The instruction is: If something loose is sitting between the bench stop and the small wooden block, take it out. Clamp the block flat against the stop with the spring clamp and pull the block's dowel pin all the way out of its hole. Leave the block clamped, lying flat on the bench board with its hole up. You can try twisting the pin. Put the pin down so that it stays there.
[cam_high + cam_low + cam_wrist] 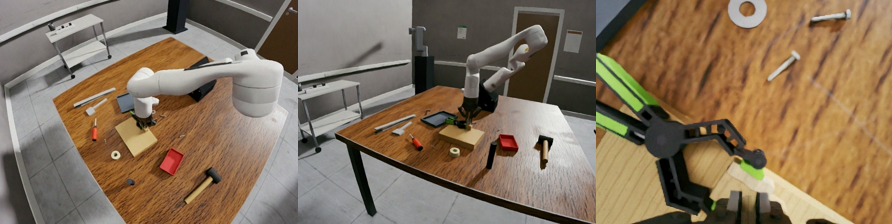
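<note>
The nearly closed jaws of my gripper (145, 127) (469, 124) (749, 201) point straight down over the small wooden block (146, 129) (469, 127) (746, 179), though whether they pinch its pin I cannot tell.

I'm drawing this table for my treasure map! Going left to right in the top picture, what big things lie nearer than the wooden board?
Roll of tape, black cylinder, red tray, hammer.
</note>
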Tool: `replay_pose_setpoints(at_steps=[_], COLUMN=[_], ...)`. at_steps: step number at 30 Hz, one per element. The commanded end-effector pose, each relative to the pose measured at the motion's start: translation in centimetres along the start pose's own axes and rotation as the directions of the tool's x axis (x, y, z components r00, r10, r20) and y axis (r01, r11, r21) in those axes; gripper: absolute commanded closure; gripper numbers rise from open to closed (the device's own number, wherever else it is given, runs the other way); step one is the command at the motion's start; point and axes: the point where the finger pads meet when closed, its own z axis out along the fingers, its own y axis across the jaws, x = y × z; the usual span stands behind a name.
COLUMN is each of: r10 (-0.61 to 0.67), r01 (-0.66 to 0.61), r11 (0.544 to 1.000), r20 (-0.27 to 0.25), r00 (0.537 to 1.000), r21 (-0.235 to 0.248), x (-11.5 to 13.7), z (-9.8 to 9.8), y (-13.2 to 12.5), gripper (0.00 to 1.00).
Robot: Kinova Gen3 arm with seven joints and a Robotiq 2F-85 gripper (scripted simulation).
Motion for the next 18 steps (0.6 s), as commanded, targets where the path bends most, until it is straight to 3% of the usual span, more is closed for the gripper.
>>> replay_pose_setpoints(at_steps=[1, 18], r10=[-0.012, -0.064], r01=[0.012, 0.064], r11=[1.0, 0.998], r20=[0.002, 0.002], r00=[1.0, 0.998], r21=[0.002, 0.002], x=[-0.05, -0.05], z=[-0.14, -0.15], y=[-0.05, -0.05], gripper=[0.9, 0.9])
